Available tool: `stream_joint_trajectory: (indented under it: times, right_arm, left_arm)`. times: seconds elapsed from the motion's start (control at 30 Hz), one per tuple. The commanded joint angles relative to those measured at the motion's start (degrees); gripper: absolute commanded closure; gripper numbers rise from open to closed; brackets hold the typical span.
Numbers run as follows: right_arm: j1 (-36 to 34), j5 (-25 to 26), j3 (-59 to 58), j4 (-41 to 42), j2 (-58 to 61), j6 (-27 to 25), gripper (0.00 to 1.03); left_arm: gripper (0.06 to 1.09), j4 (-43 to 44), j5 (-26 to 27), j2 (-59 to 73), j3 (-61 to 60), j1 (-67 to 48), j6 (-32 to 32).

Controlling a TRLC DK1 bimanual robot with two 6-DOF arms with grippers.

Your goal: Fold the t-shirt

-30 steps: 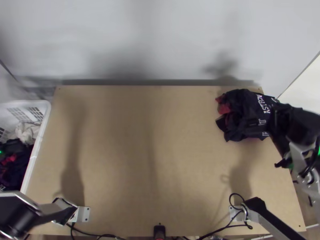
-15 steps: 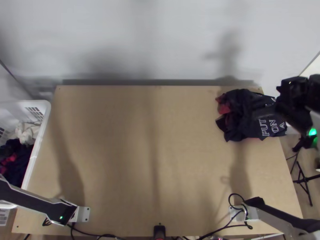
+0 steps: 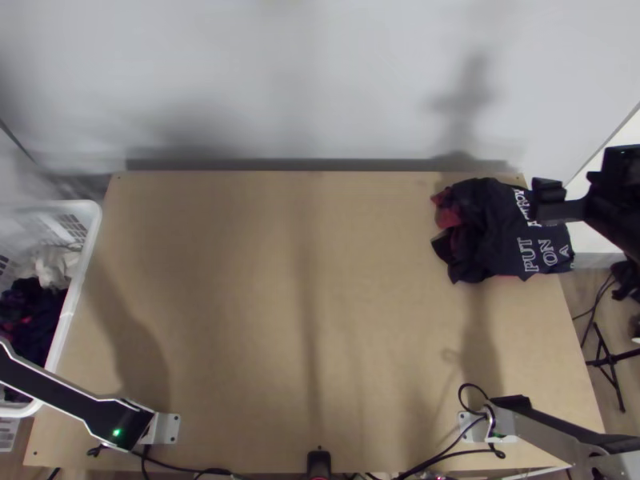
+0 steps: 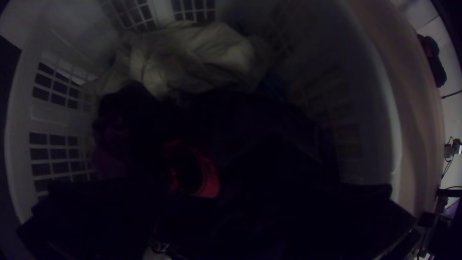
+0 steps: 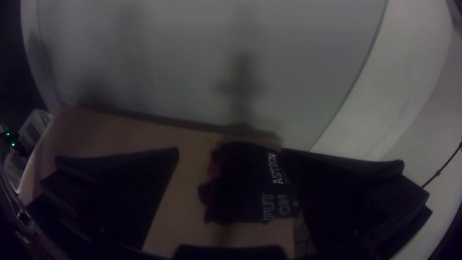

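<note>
— Where's the t-shirt (image 3: 512,236)?

— In the far right corner of the bench (image 3: 240,320), close to the far edge. It's dark, crumpled on its left side, where some red shows. The part with white lettering lies smoother, towards the right edge, and pokes a little past it.

— And the right end effector (image 3: 580,182)?

— Up over the far end of the bench's right edge; from the top view, one of its fingers covers a bit of the lettered part. The two fingers are spread wide, with a broad gap between them, and they have hold of nothing. In the right wrist view the shirt lies beyond the fingertips.

— What about the left end effector (image 4: 228,188)?

— It's over the basket (image 3: 83,268), the white one beside the bench's left edge. That view is very dark, but the fingers look wide apart. I can't make out whether they touch the clothes under them, though they aren't closed on any.

— What's in the basket?

— A heap of dark cloth (image 3: 36,308) with some red in it, and a pale cloth (image 3: 54,266) bunched next to it, nearer the basket's far end.

— Anything at the bench's near edge?

— A small black object (image 3: 318,464) about midway along, and black cables (image 3: 432,462) by both arm bases.
</note>
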Motion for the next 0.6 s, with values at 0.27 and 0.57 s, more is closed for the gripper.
stream_joint_trajectory:
  times: [0.27, 0.57]
  right_arm:
    - [-2.77, -0.13, 2.85, -0.4, 1.2, 0.25, 0.05]
    - [-2.77, -0.13, 3.03, -0.4, 1.55, 0.25, 0.05]
  left_arm:
    - [0.29, 0.56, -2.04, 6.17, 2.85, -0.08, 4.4]
    - [0.77, -2.6, -2.04, 7.05, 5.22, -0.34, 7.04]
